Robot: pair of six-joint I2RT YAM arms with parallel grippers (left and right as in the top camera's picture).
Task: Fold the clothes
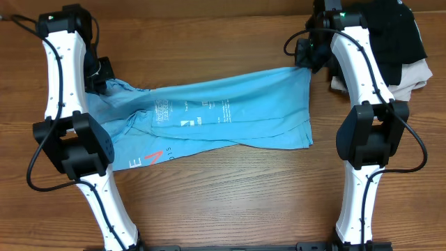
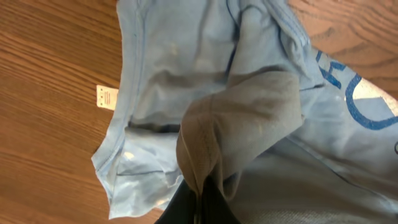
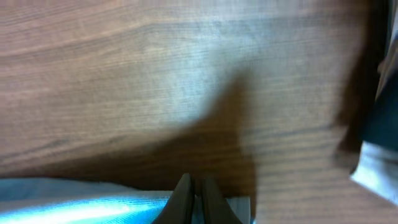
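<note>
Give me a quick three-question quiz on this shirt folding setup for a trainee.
1. True or false: the blue T-shirt lies folded in a neat square.
2. The left gripper is: A open, B shut on the T-shirt, C shut on nothing.
3. Fill in: the pile of dark and beige clothes lies beside the ___ arm.
Key: 1 false; 2 B; 3 right arm.

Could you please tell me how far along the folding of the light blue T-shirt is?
Done: nothing neat yet. The light blue T-shirt lies rumpled, stretched lengthwise across the table. In hand: the left gripper is shut on one bunched end, and the right gripper pinches the opposite edge. Left: every actual fold, probably after smoothing the cloth flat.
</note>
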